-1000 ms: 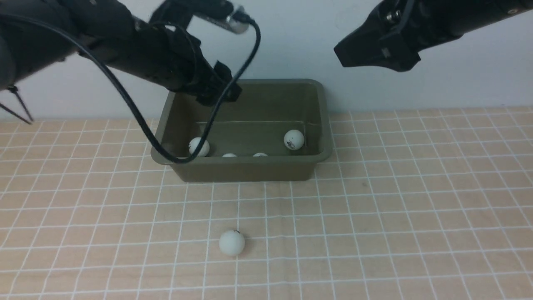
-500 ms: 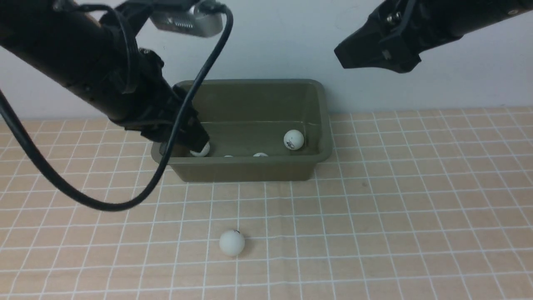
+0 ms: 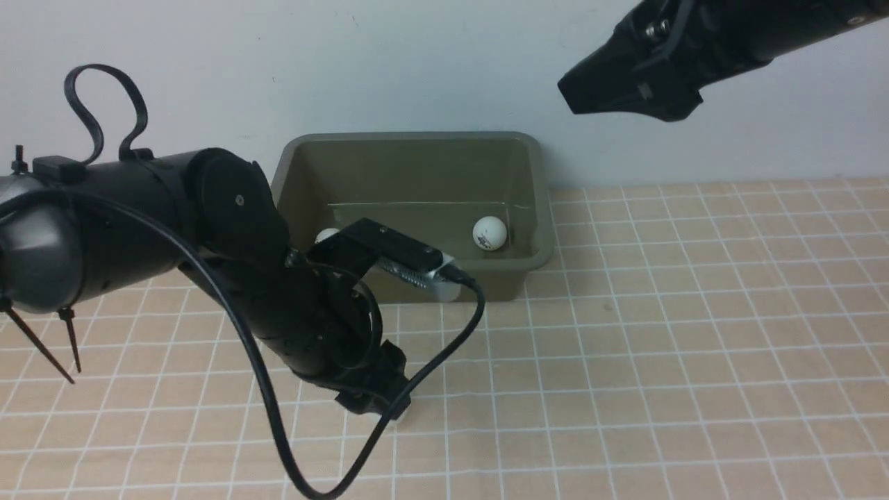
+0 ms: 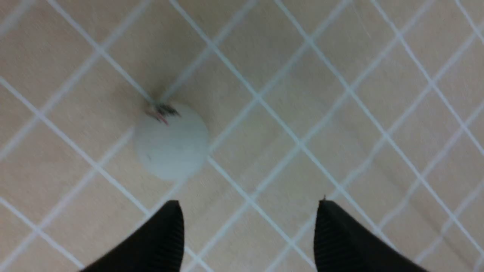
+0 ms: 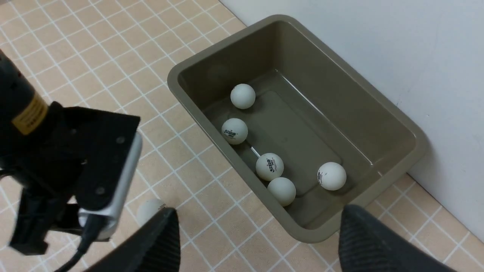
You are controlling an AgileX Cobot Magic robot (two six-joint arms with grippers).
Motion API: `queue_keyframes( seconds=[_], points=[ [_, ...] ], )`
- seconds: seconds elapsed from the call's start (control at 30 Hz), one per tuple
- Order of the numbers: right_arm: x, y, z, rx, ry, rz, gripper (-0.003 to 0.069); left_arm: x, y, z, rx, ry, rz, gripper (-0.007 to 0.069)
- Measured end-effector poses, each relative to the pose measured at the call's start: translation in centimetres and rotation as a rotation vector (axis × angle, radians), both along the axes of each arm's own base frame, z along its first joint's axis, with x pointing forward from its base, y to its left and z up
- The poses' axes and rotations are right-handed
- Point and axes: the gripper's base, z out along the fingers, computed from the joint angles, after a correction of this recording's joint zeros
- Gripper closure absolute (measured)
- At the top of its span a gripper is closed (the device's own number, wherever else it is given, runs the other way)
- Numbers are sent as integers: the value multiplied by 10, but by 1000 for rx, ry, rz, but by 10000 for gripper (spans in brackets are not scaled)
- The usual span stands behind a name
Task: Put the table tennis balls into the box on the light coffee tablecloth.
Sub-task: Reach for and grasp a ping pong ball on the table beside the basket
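One loose table tennis ball point(image 4: 172, 141), white with a small dark and red mark, lies on the light coffee tablecloth point(image 3: 660, 347) in front of the box point(image 3: 538, 208). My left gripper point(image 4: 249, 211) hangs low over the cloth, open and empty. The ball sits just ahead of one fingertip, outside the gap. In the front view that gripper point(image 3: 378, 403) almost hides the ball. The olive box point(image 5: 196, 109) holds several balls, such as one point(image 5: 331, 175) by the near wall. My right gripper point(image 5: 257, 219) is open and empty, high above the box's right end point(image 3: 566, 94).
The box stands against a pale wall point(image 3: 451, 62). A black cable point(image 3: 444, 347) loops from my left wrist down over the cloth in front of the box. The left forearm point(image 3: 229, 264) covers the box's left front corner in the front view.
My left arm has swung from above the box's left side, forward and down to the cloth over the loose ball. The right arm and the balls in the box have stayed still.
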Motion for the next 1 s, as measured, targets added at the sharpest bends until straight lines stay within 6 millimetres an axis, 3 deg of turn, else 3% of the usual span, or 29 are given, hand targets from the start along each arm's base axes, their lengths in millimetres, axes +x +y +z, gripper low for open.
queue_keyframes(
  seconds=[0.2,0.5,0.67,0.73,0.83,1.0],
  points=[
    [-1,0,-1,-9,16,7,147,14,-2,-10,-4,-68,65,187],
    [-1,0,-1,-10,18,8,147,31,-7,-66,52,14,98,190],
    [-1,0,-2,-10,18,8,147,34,-7,-72,56,6,107,262],
    [-1,0,-2,-10,18,8,147,34,-7,-73,56,4,108,310],
    [-1,0,-2,-9,19,8,147,34,-8,-69,52,12,101,312],
    [0,0,-1,-3,5,2,147,40,-19,-16,-60,-38,69,312]
  ],
)
